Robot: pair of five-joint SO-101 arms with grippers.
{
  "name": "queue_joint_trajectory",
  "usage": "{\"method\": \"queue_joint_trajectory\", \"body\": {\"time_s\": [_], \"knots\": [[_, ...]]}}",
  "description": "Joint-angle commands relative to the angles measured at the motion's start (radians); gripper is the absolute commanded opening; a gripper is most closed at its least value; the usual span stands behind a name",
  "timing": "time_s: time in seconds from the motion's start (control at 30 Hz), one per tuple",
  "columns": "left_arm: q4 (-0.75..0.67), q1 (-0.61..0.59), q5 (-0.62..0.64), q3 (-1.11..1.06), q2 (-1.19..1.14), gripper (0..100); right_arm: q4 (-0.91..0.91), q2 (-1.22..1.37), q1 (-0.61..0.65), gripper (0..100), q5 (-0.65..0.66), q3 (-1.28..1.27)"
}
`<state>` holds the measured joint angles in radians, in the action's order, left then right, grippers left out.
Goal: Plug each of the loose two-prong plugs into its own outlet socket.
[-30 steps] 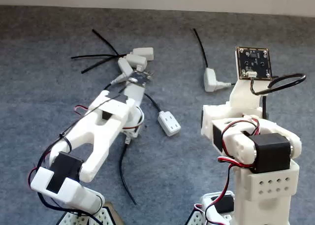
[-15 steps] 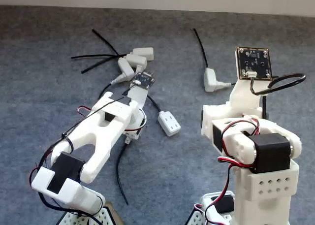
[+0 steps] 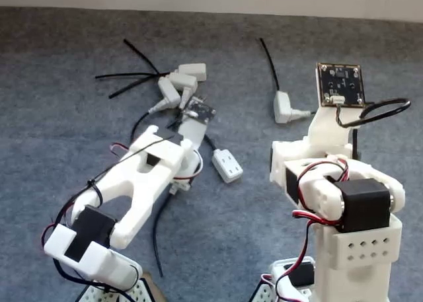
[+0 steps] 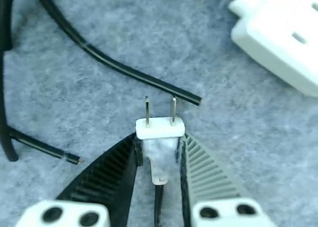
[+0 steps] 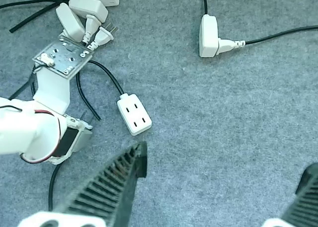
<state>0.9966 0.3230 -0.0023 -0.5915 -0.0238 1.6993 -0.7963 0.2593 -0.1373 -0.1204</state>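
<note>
White moulded two-prong plug [image 4: 160, 129], two thin bare metal blades pointing away from the wrist, is pinched at its narrow body by the left gripper [image 4: 159, 142] between a black ribbed finger [image 4: 112, 172] and a grey ribbed finger [image 4: 206, 170]. Smooth white rectangular outlet socket [image 3: 227, 165] lies flat on the grey felt-like table [image 3: 66, 117] just below centre of the high view, near the blades but apart. Right gripper [image 5: 224, 163] hovers above, ribbed fingers spread wide, holding nothing.

Grey felt table [image 3: 59, 137], outlet socket [image 3: 227, 165], white plugs [image 3: 283, 108], black cords [image 3: 125, 75]
</note>
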Motion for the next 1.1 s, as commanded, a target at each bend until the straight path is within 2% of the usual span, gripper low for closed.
{"method": "queue_joint_trajectory", "body": {"time_s": [0.0, 0.13, 0.27, 0.33, 0.47, 0.57, 0.7, 0.8, 0.97, 1.07], "knots": [[-0.012, 0.071, -0.005, -0.031, 0.030, 1, -0.010, -0.015, -0.012, 44.0, 0.012, 0.005], [-0.072, 0.156, -0.005, -0.038, 0.058, 1, -0.008, -0.015, -0.033, 44.0, 0.012, 0.007], [-0.106, 0.180, 0.000, -0.062, 0.206, 1, -0.012, -0.015, -0.171, 44.0, 0.012, 0.008], [-0.172, 0.182, 0.000, -0.125, 0.311, 1, -0.012, -0.015, -0.225, 44.0, 0.012, 0.008], [-0.428, 0.179, 0.002, -0.375, 0.532, 1, 0.019, -0.005, -0.255, 44.0, 0.015, 0.005], [-0.634, 0.168, 0.002, -0.564, 0.690, 1, 0.025, -0.007, -0.251, 44.0, 0.077, 0.007], [-0.815, 0.159, 0.003, -0.725, 0.851, 1, 0.025, -0.005, -0.251, 42.8, 0.095, 0.005], [-0.961, 0.170, 0.003, -0.816, 0.929, 1, 0.025, -0.005, -0.251, 31.4, 0.095, 0.005], [-1.274, 0.203, 0.003, -0.923, 0.964, 1, 0.001, -0.013, -0.193, 1.6, 0.103, 0.005], [-1.366, 0.222, 0.003, -0.934, 0.964, 1, 0.004, -0.015, -0.070, 2.4, 0.104, 0.005]]}}
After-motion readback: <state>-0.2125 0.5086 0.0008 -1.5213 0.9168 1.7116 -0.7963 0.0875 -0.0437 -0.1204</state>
